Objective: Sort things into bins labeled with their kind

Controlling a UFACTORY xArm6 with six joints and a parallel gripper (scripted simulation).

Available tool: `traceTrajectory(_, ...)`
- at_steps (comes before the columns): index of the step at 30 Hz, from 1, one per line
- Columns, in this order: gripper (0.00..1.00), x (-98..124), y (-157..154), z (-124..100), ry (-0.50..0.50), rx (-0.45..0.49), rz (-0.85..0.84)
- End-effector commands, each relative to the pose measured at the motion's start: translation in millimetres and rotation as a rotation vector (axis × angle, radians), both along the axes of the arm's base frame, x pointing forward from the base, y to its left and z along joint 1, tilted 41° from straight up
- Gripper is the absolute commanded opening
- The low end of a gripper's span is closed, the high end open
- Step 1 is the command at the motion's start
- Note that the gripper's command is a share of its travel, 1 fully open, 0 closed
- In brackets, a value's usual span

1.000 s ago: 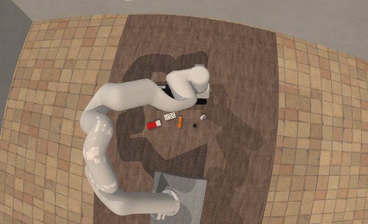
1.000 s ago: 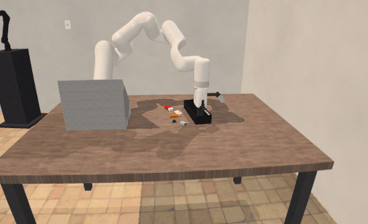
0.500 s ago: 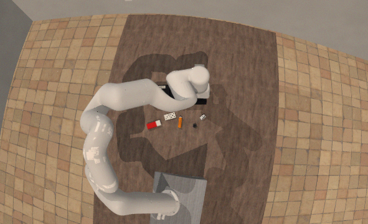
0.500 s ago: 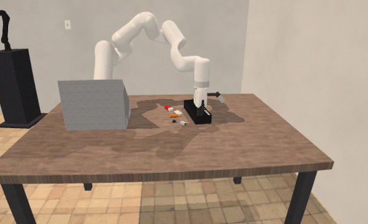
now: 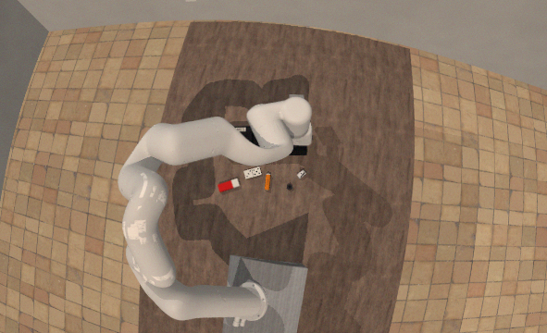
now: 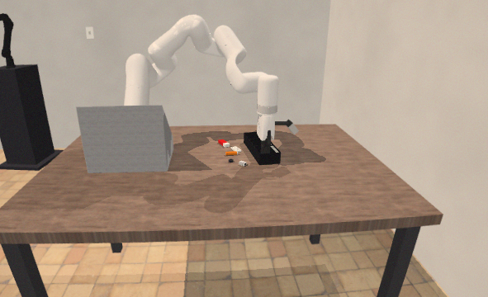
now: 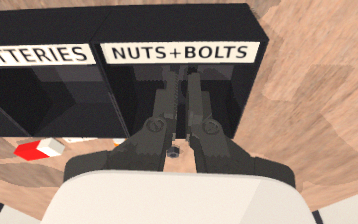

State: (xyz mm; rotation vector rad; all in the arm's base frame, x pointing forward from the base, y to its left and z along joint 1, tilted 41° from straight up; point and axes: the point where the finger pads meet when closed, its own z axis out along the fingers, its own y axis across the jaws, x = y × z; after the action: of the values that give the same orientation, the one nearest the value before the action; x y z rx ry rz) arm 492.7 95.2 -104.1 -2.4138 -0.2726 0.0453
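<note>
So the table (image 6: 310, 194) has the grey box (image 6: 124, 138) toward its far left corner and the black bin (image 6: 255, 148) nearer the far edge, right of middle; the gripper (image 7: 181, 75) is dipped into the NUTS+BOLTS compartment (image 7: 180, 52), fingers pinched narrow with nothing between them. Loose on the wood beside the bin: red-and-white block (image 5: 229, 185), dotted white tile (image 5: 253, 172), orange cylinder (image 5: 267, 180), small white piece (image 5: 302, 174), black nut (image 5: 290, 186).
</note>
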Motion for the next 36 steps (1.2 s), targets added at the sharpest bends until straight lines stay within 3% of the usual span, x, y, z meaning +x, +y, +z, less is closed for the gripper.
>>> traceTrajectory(1,0.07,2.1,-4.3,5.2,-0.003,-0.001,-0.001)
traceTrajectory(17,0.07,3.8,-15.1,17.8,-0.003,-0.001,-0.001)
traceTrajectory(25,0.07,6.9,-34.1,40.0,-0.003,-0.001,-0.001)
traceTrajectory(36,0.07,4.3,-27.0,46.5,-0.003,-0.001,-0.001)
